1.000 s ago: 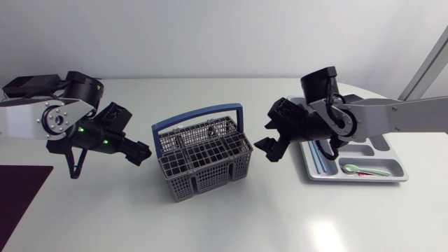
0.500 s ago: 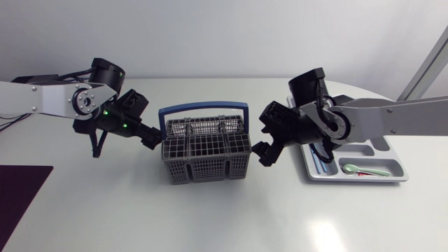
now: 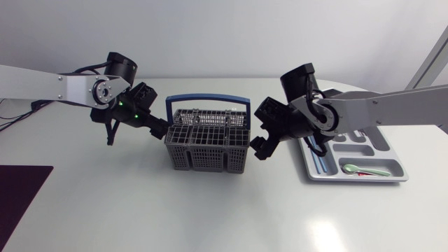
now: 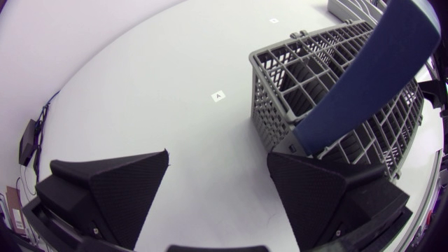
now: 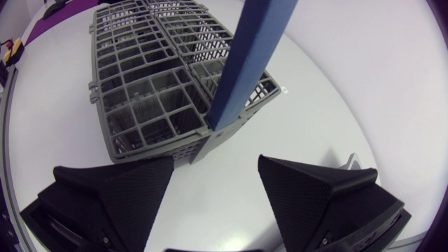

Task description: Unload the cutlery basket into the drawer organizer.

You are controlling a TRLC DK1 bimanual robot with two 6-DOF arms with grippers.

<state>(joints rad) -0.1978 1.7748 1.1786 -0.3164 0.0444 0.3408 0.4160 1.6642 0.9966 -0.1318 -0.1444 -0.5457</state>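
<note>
The right gripper holds its 2 fingers wide apart. Just ahead stands the grey cutlery basket, its blue handle upright, on the white table.

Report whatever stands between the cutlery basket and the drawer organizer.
Only my own right claw, open, hangs between the cutlery basket and the drawer organizer. Nothing else shows on that stretch of table.
</note>
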